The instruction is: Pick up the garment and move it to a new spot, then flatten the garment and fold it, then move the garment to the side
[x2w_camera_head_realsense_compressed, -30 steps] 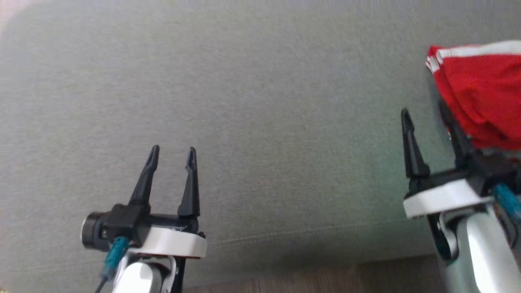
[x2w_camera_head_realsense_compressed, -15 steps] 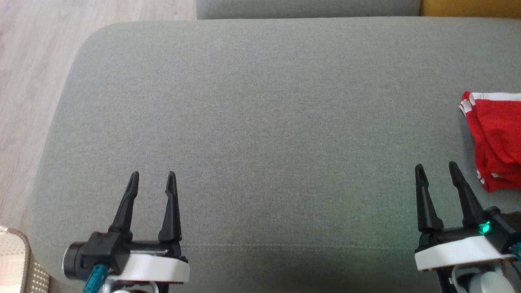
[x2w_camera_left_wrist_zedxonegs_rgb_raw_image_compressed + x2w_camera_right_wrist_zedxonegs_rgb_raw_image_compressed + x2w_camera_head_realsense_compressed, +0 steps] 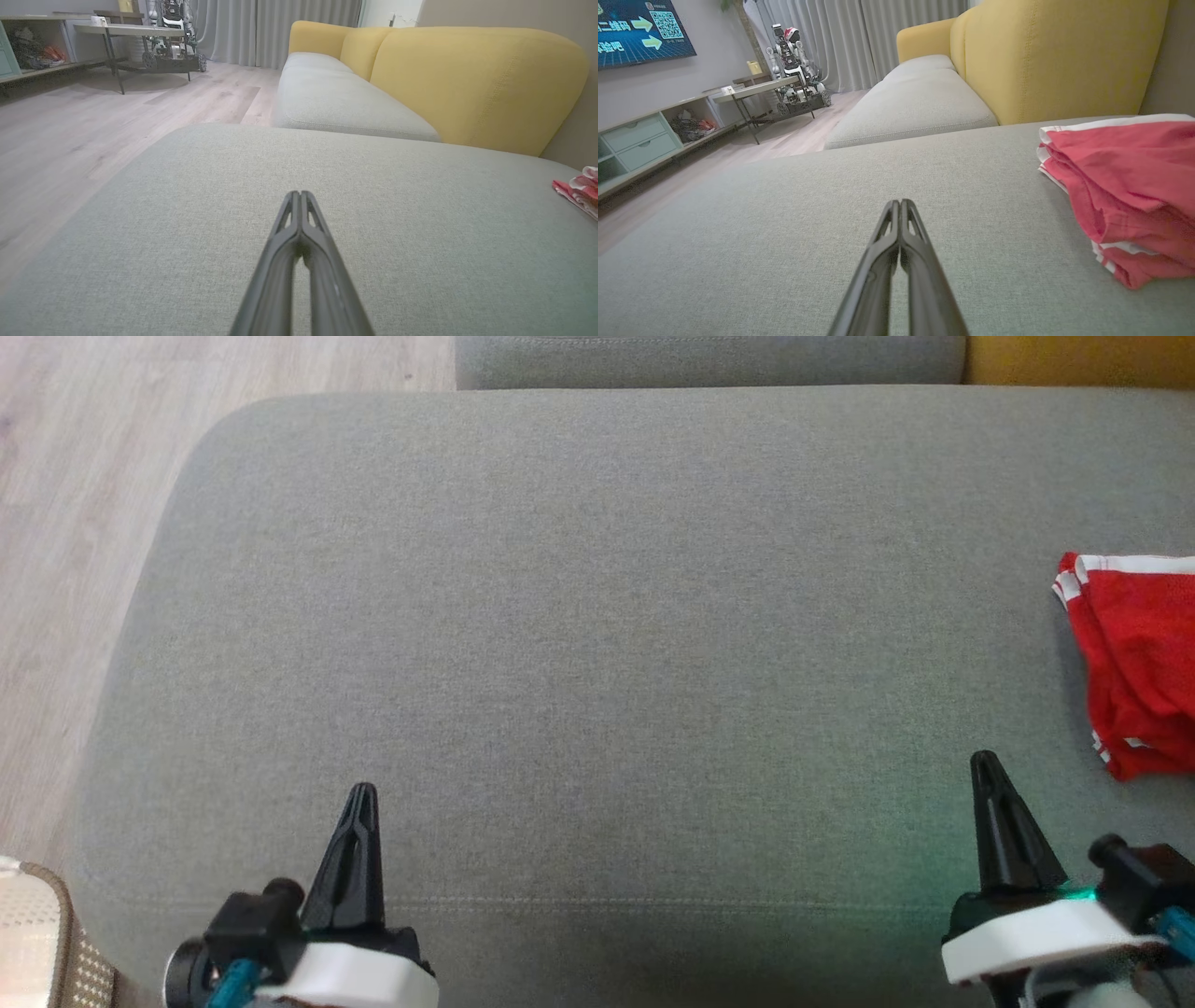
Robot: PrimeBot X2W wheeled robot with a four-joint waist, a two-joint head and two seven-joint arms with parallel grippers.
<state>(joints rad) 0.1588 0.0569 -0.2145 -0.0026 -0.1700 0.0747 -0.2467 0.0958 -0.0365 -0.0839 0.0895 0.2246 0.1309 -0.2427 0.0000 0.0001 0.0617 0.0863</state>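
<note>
Sitting folded at the right edge of the head view, the red garment lies on the grey cushion. The left gripper and right gripper, down low, both have jaws pressed together, empty.

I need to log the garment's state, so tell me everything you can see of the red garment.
The red garment is soft, thin-looking cloth with white stripe trim along its edges. It lies folded in a few loose, slightly rumpled layers at the right end of the grey sofa cushion, partly cut off by the head view's right edge. Only the cushion touches it; the right gripper, shut, sits apart from it.
</note>
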